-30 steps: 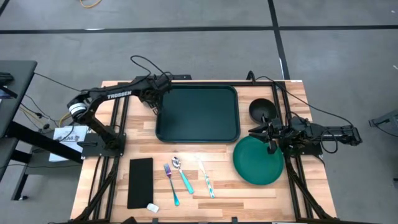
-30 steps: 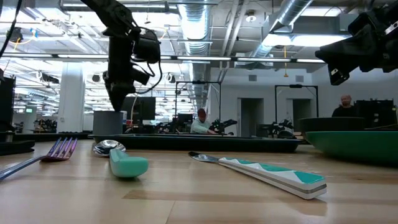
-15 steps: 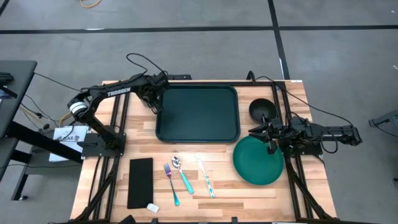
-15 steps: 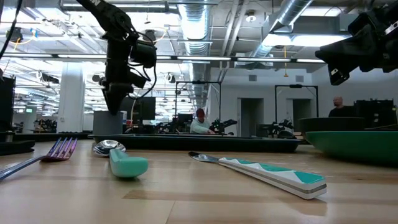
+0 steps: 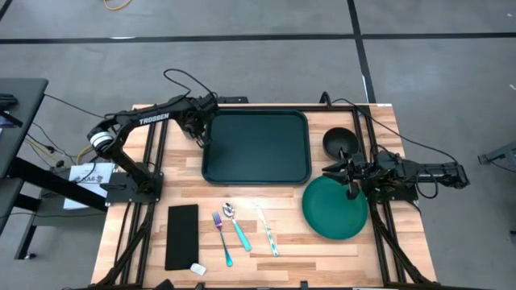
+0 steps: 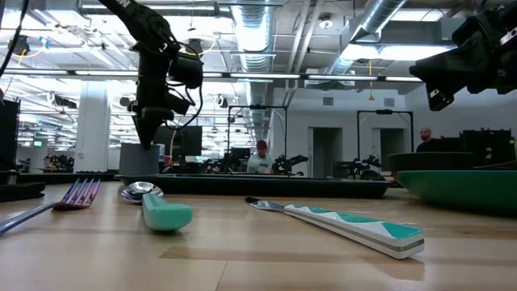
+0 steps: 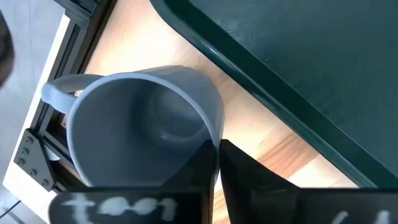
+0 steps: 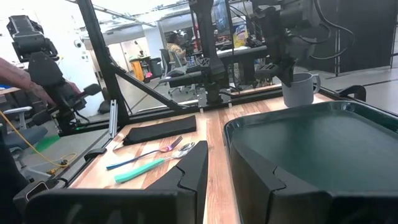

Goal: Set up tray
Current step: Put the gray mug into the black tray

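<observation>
Basically nothing has moved in the last half second; over the full second my left gripper [image 5: 196,129] slid a bit further left along the far-left corner of the tray [image 5: 256,147] and stopped there. From overhead I can't even see what it has, the arm covers it. My left wrist cam sorts that out: the fingers [image 7: 239,180] are pinched on the wall of a grey mug [image 7: 146,134], with the rim between them, just beside the tray's edge. From the right wrist cam the mug [image 8: 300,89] stands on the wood at the tray's far corner.

The right gripper [image 5: 343,173] hangs over the far edge of the round green plate [image 5: 334,208], fingers a little apart with nothing between them.

Count from above: one tray mid-table toward the far side, one plate, one black bowl [image 5: 339,142] to the right of the tray, one black napkin [image 5: 182,235], plus one fork [image 5: 222,234], one spoon [image 5: 235,226] and one knife [image 5: 268,230] in a row on the near side. Also one small white block [image 5: 197,268] by the napkin, can't tell what it is.

In the low cam the tray [image 6: 266,186] is only a thin dark strip, but the mug is easy to pick out.
</observation>
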Motion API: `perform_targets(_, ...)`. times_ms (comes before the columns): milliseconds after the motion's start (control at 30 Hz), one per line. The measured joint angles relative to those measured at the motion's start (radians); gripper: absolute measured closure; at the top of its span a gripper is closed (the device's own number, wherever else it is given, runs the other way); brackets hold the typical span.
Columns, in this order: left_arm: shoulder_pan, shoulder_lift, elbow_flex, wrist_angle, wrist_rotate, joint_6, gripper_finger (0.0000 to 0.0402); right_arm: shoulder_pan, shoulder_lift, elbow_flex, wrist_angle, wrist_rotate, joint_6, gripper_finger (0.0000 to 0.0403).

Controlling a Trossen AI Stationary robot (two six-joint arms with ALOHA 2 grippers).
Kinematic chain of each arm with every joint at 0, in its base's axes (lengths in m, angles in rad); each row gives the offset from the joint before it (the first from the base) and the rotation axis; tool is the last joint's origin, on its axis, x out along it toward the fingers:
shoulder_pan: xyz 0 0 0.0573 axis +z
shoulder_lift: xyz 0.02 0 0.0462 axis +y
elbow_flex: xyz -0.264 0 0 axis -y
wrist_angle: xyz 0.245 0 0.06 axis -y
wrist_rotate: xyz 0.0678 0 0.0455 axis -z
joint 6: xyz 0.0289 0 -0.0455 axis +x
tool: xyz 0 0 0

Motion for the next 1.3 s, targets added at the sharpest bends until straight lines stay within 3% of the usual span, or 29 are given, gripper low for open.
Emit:
perform_targets(167, 0.0, -0.022, 0.004, -0.023, -0.013, -0.01, 0.0399, 0.0, 0.0, 0.0, 0.0, 0.0, 0.0, 0.0339)
perform_targets(333, -0.001, -0.036, 0.117, -0.083, -0.032, -0.011, 0.04, 0.0, 0.0, 0.0, 0.0, 0.0, 0.0, 0.0339)
perform_targets(533, -0.034, -0.008, 0.357, -0.067, 0.137, -0.006, 0.0401, 0.0, 0.0, 0.0, 0.0, 0.0, 0.0, 0.0339)
perform_targets(867, -0.166, 0.329, 0.871, -0.121, 0.191, 0.062, 0.0401, 0.0, 0.0, 0.0, 0.0, 0.0, 0.0, 0.0339)
perform_targets(1100, -0.248, 0.6, 1.231, -0.267, 0.188, 0.113, 0.0401, 0.0, 0.0, 0.0, 0.0, 0.0, 0.0, 0.0339)
perform_targets(1300, -0.312, 0.664, 1.198, -0.235, 0.188, 0.231, 0.0401, 0.0, 0.0, 0.0, 0.0, 0.0, 0.0, 0.0339)
